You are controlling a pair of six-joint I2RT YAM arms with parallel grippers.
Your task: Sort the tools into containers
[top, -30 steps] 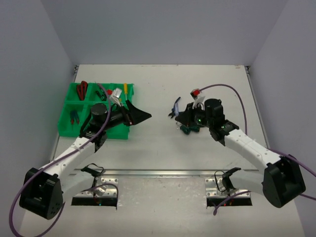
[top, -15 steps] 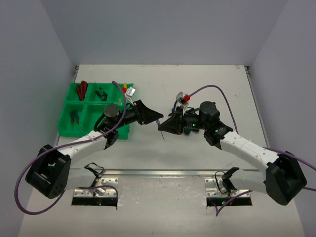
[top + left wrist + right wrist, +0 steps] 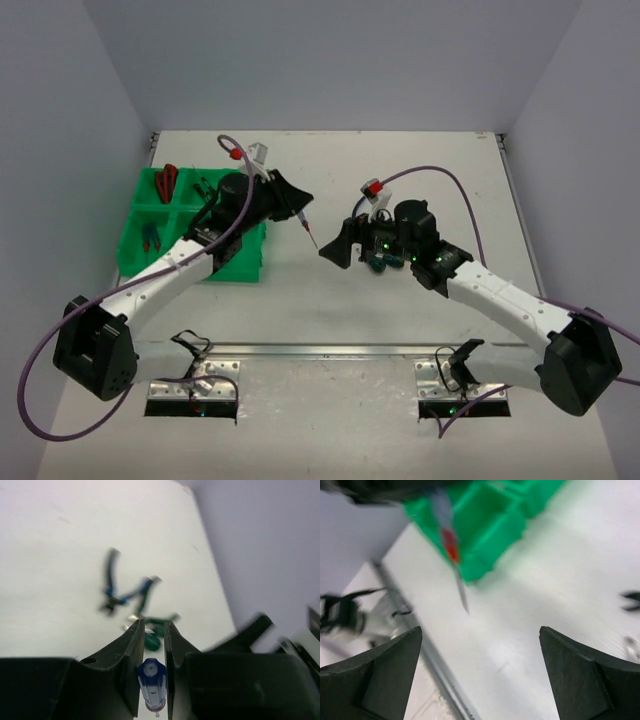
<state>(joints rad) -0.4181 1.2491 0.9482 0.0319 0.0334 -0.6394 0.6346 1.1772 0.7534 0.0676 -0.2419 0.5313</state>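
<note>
The left hand point(image 3: 290, 200) grips a blue-capped screwdriver point(image 3: 306, 228) just right of the green bin tray point(image 3: 130, 262). The right hand point(image 3: 335, 248), jaws wide, holds nothing. The shaft should clear the tray's walls before release.

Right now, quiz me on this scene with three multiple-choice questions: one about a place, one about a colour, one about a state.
1. Where do the red-handled pliers lie?
A. in the far left compartment of the green tray
B. outside it, far right
C. outside it, near edge

2. What colour is the handle end of the screwdriver in the left gripper?
A. yellow
B. blue
C. green

3. How is the right gripper?
A. shut on pliers
B. shut on nothing
C. open and empty

Answers:
1 A, the top view shows them in that corner compartment.
2 B, the left wrist view shows a blue cap in the grip.
3 C, its wrist view shows it spread wide with nothing in it.
</note>
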